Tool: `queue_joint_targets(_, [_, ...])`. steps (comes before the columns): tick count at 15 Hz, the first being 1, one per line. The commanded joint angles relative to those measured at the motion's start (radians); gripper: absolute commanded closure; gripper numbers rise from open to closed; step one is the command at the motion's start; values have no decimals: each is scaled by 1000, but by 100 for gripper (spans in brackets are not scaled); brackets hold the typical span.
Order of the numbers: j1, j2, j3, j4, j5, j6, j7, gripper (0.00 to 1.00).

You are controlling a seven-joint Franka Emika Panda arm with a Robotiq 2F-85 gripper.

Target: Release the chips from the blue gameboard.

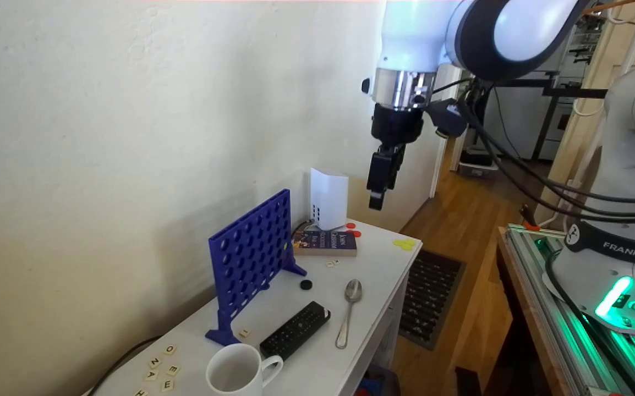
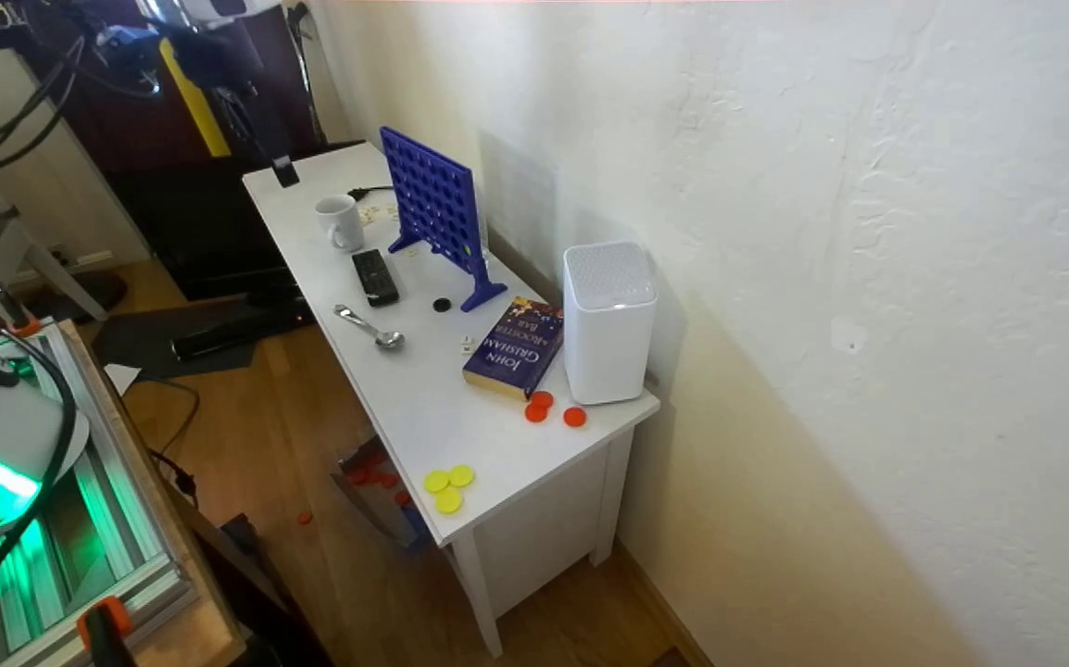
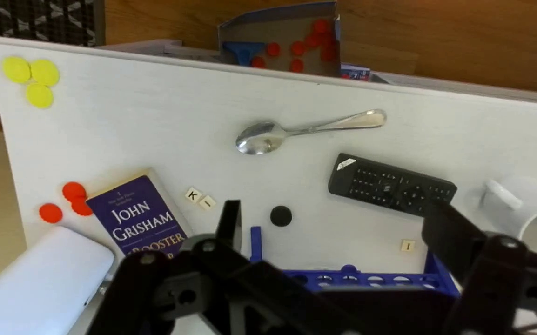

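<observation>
"JOHN GRISHAM" on purple paperback book, "K" on square cream tile, wrist view's lower left, "FRANKA" on curved black band, right in an exterior view.

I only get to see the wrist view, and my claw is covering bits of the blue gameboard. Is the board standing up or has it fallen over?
Observer: Standing up. Both exterior views show the blue gameboard upright.

Operator: Phew! Is my claw bumping into it?

Observer: No. In an exterior view the claw hangs in the air, with a gap between it and the board.

Operator: Are any chips stuck in there?

Observer: At least one, I think. In both exterior views, what looks like a yellow chip shows low in the board, at the end nearest the John Grisham book.
</observation>
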Motion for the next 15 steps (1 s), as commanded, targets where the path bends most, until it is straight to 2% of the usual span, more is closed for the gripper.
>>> queue_joint_targets(1, [31,43,-25,4,2,4,2,0])
queue_joint_targets(4, [56,126,-47,24,24,7,-21,0])
queue_joint_targets(8, [57,133,-50,30,27,7,-26,0])
queue_joint_targets(9, [70,178,-44,38,44,43,-29,0])
queue_joint_targets(10, [70,209,-26,42,10,71,5,0])
queue_joint_targets(13, [127,330,-6,63,62,230,25,0])
queue_joint_targets(15, [150,414,2,72,13,370,98,0])
